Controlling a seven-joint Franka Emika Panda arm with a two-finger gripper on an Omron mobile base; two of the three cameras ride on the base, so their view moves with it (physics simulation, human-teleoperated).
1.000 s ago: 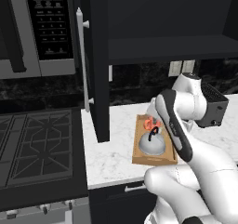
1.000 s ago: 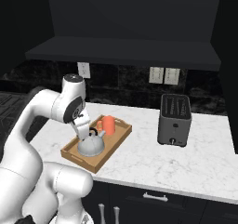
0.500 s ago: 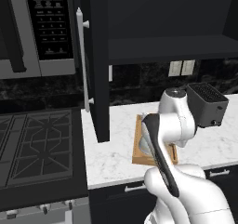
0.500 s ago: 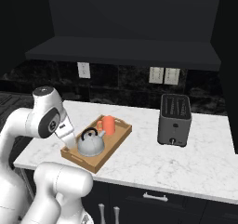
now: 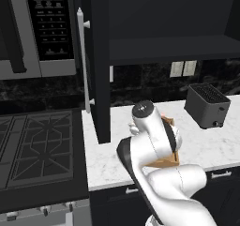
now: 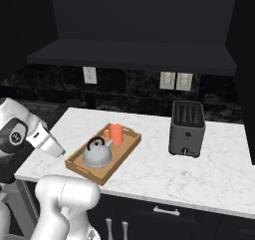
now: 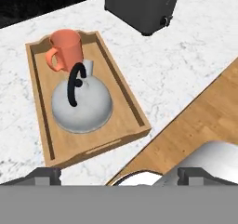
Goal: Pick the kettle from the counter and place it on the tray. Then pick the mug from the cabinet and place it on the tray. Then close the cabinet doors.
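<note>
Both placing steps look done, so I judge the step in hand is closing the cabinet doors; next move calls for getting the gripper [image 7: 119,174] round to the open left door [image 5: 99,65] by its silver bar handle [image 5: 84,61] and swinging it shut, then the same for the other door, which sits too dark at the right edge of the left base view to make out well. L to R on the counter [image 6: 209,169]: the tray [image 6: 77,163] lies toward the front-left corner w/ the kettle [image 6: 98,153] at its near end and the mug [image 6: 115,133] at its far end, just beside each other, poss. touching; the toaster [image 6: 186,128] stands well apart toward the back-right. Count: 1 tray, 1 kettle, 1 mug, 1 toaster. The gripper hangs off the counter's front-left edge looking back at the tray; its two tips stand wide apart and hold nothing. The cabinet [image 6: 129,25] shelf [image 6: 134,60] sits above.
</note>
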